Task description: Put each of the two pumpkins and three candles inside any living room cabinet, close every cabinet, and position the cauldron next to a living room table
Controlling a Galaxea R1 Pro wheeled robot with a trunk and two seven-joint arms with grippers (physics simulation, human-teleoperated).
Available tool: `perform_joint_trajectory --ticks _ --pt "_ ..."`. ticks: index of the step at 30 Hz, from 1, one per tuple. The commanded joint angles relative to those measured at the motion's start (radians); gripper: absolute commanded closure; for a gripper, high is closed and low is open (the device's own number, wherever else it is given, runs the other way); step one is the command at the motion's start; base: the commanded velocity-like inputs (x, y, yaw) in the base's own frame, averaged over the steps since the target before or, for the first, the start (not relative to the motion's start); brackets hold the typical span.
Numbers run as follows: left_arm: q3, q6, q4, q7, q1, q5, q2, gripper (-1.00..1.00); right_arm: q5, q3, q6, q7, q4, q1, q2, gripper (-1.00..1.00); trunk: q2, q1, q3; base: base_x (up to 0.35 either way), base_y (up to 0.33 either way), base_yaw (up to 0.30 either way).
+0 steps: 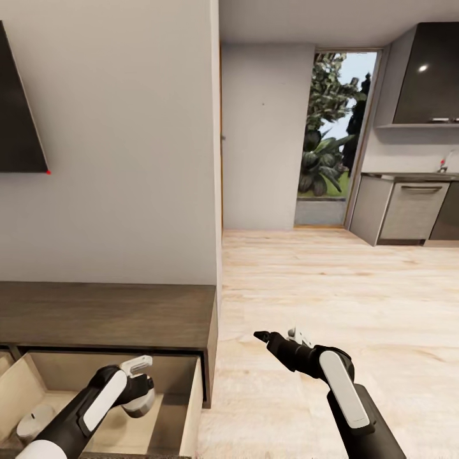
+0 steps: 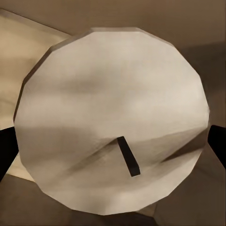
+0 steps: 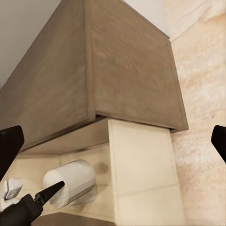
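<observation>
Fingers of the left gripper (image 1: 141,389) sit on either side of a candle (image 2: 110,125), dark tips at both edges of it in the left wrist view, so it looks clamped on. That's down inside the open pale compartment of the cabinet (image 1: 108,315) at near left. Another candle (image 1: 35,422) stands upright on the compartment floor, further left. Right gripper (image 1: 280,335) hovers over the wood floor (image 1: 357,293) with its fingers spread wide, holding nothing, just right of the cabinet's end.

Grey walls (image 1: 127,159), pale wood floor (image 1: 331,287), garden doorway (image 1: 335,127)
</observation>
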Motion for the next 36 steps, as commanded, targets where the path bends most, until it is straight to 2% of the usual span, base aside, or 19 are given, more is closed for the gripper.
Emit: perform_joint_trajectory --ticks 1,6,18,28,33,36 --pt "-0.005 -0.002 -0.002 0.010 0.000 0.003 0.001 1.00 -0.011 0.000 0.001 -0.011 -0.001 -0.001 0.000 -1.00 -0.001 0.000 -0.005 0.000 0.000 0.000" --pt "-0.006 -0.004 -0.001 0.010 -0.001 -0.011 0.001 1.00 -0.010 0.000 0.001 -0.011 -0.001 -0.001 0.000 -1.00 -0.002 0.002 -0.024 0.000 0.000 0.000" --pt "-0.009 -0.030 -0.001 0.010 -0.001 -0.012 0.000 1.00 -0.009 0.000 0.001 -0.011 -0.001 -0.001 0.000 -1.00 -0.005 0.008 -0.071 0.000 0.000 0.000" --pt "-0.009 -0.039 -0.001 0.010 -0.001 -0.035 -0.026 1.00 -0.009 0.000 0.001 -0.011 -0.001 -0.001 0.000 -1.00 -0.007 0.012 -0.109 0.000 0.000 0.000" --pt "-0.013 -0.095 0.002 0.010 0.000 -0.034 -0.027 1.00 -0.009 0.000 0.001 -0.010 -0.001 -0.001 0.000 -1.00 -0.008 0.015 -0.129 0.000 0.000 0.000" --pt "-0.029 -0.109 0.003 0.010 0.000 -0.034 -0.027 1.00 -0.009 0.000 0.001 -0.010 -0.002 -0.001 0.000 -1.00 -0.009 0.016 -0.140 0.000 0.000 0.000"
